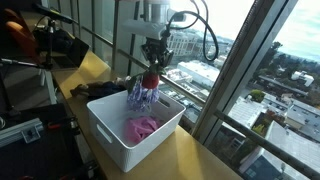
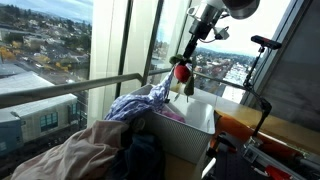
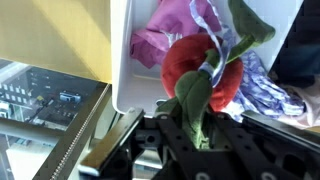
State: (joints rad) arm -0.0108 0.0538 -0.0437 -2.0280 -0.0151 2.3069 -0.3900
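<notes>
Scene: A robot arm works at a window table high above a city, the gripper (image 1: 153, 62) at upper centre of an exterior view.
Jaws: Drawn nearly closed, pinching the green stem of the red flower (image 3: 200, 70); the wrist view shows the stem running down between the fingers.
Flower's place: Centre frame in both exterior views, hanging clear above the white bin (image 1: 108, 132), over the bin's far end and trailing the patterned cloth caught around its stem.
Step in hand: By the look of it, a carry, with the flower held in the air over the bin.
Next move: Lowering it would call for a straight descent onto the pink cloth, then parting the jaws.
Count: One gripper, one flower, one bin; several cloths, among them a pink cloth (image 1: 142, 127) inside and a blue-and-white patterned cloth (image 1: 138, 95) hanging from the stem.
</notes>
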